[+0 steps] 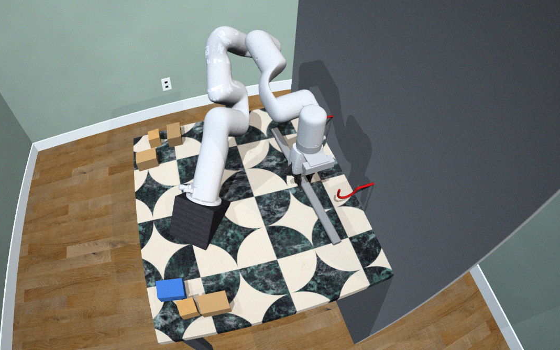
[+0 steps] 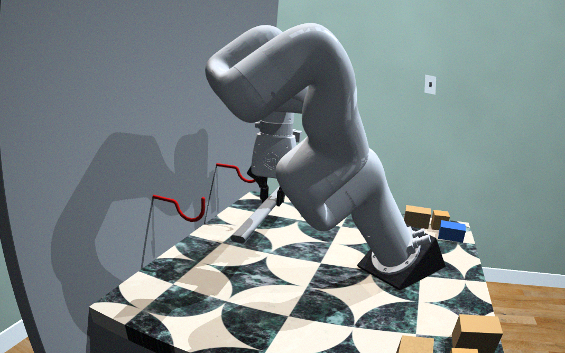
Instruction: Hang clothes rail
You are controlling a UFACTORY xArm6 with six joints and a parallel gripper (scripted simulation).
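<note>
The long grey rigid clothes rail [image 2: 253,218] is clamped crosswise in the end effector [image 2: 271,195], roughly at mid-length, and looks lifted just off the patterned marble tabletop [image 2: 275,302]. Judged stiff, smooth and moderately light; the near-central hold should limit tipping, though the flat-sided bar may tilt or slip between the fingers. Two red curved wall hooks, one forward of the end effector [image 2: 180,209] and one close beside it [image 2: 234,168], project from the grey wall panel [image 2: 100,87] and carry nothing.

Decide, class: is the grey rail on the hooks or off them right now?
Off. The rail is clamped in the tool, out beside the two red hooks rather than in their empty curves.
</note>
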